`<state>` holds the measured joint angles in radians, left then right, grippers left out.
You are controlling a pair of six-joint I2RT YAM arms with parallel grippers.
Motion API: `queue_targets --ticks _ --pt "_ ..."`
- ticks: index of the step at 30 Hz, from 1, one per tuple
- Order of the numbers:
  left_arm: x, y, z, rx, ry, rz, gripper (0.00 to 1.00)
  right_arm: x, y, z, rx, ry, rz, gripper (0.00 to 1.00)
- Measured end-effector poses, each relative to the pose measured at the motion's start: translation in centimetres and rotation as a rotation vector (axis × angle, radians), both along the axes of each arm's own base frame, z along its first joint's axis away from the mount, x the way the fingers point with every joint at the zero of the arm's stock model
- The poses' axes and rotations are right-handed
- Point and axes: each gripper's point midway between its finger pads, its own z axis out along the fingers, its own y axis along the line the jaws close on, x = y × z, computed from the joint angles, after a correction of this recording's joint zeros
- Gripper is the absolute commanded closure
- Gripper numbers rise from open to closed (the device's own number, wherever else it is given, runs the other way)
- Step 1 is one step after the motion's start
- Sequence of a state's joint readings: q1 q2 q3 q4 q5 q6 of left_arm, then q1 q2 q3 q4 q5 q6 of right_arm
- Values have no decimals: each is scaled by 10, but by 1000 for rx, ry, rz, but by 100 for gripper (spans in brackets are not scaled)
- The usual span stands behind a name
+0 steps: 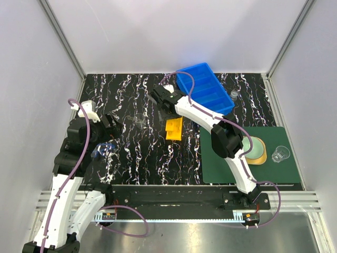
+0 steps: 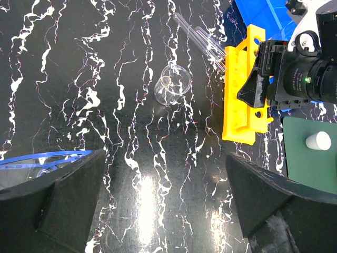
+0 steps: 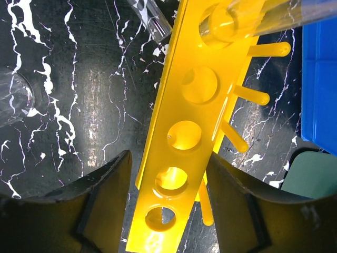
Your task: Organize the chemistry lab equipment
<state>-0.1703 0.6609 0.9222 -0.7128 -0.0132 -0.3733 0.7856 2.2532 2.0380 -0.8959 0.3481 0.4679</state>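
— Right claw (image 3: 167, 157) is spread wide, straddling the yellow rack (image 3: 195, 105), not pinching.
— Its own camera shows a glass tube (image 3: 253, 15) across the rack's end hole; overhead can't.
— Left claw (image 2: 164, 155) gapes, empty. Its view finds a beaker (image 2: 172, 84) left of the rack, a white piece (image 2: 318, 140) right of it on green mat (image 2: 310, 168).

pale walls (image 1: 158, 31), black white-veined tabletop (image 1: 137, 158), aluminium corner posts (image 1: 63, 37)

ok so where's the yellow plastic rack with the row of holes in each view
top external: yellow plastic rack near table centre.
left wrist: right of centre, running top to bottom.
right wrist: fills the middle, on a diagonal.
shared landmark: blue divided bin, close by the rack.
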Motion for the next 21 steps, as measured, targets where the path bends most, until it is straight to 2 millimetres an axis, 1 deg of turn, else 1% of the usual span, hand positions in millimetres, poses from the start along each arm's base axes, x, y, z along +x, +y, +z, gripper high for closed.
queue_targets --ticks 3,5,8,16,21 --pt "0 0 -1 2 4 2 1 0 0 0 0 0 0 41" --pt "0 1 -1 3 6 3 1 0 0 0 0 0 -1 45" --pt "0 1 -1 4 5 5 1 0 0 0 0 -2 -4 49" --pt "0 2 -1 8 5 10 1 0 0 0 2 -2 -6 57" --pt "0 3 -1 10 5 12 1 1 0 -1 5 -6 -12 59"
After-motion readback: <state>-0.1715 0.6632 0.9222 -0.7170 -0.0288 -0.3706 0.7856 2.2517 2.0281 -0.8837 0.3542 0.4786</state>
